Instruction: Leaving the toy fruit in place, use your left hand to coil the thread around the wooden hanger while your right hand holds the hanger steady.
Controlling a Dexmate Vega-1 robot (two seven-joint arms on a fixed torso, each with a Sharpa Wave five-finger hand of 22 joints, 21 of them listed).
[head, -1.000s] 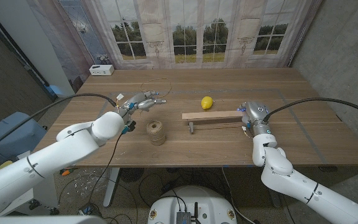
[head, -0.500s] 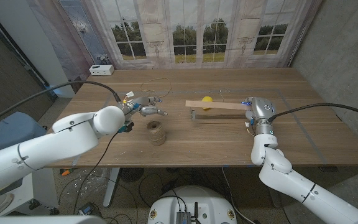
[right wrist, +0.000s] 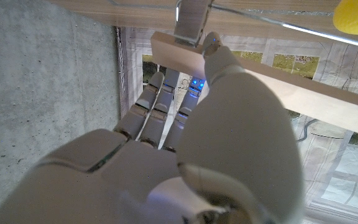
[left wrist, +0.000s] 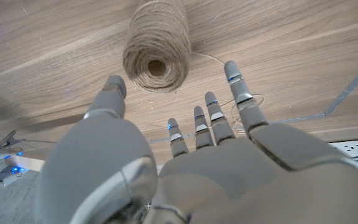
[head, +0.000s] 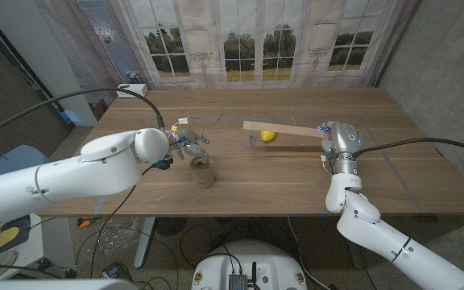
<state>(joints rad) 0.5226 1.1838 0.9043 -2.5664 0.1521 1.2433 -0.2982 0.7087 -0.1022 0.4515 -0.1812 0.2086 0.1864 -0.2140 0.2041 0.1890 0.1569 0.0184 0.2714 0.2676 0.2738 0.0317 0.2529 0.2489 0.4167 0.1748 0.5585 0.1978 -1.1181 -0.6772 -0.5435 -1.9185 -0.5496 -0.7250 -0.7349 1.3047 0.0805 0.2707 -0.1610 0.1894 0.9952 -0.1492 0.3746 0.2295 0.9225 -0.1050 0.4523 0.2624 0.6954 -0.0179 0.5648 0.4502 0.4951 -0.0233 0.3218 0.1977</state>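
The right hand [head: 334, 138] grips one end of the wooden hanger [head: 284, 130], which slants over the bench [head: 425, 173] with its far end reaching toward the middle. In the right wrist view the fingers [right wrist: 157, 102] wrap the hanger's pale bar [right wrist: 278, 84]. The yellow toy fruit [head: 267, 136] sits on the bench just under the bar, partly hidden behind it. The left hand [head: 185, 142] hovers just above the spool of thread [head: 203, 171], fingers spread and holding nothing; from its wrist camera the spool [left wrist: 156, 46] lies beyond the fingertips [left wrist: 231, 67]. A loose loop of thread [head: 202, 109] lies farther back on the bench. A white power strip [head: 132, 90] rests at the far left corner.
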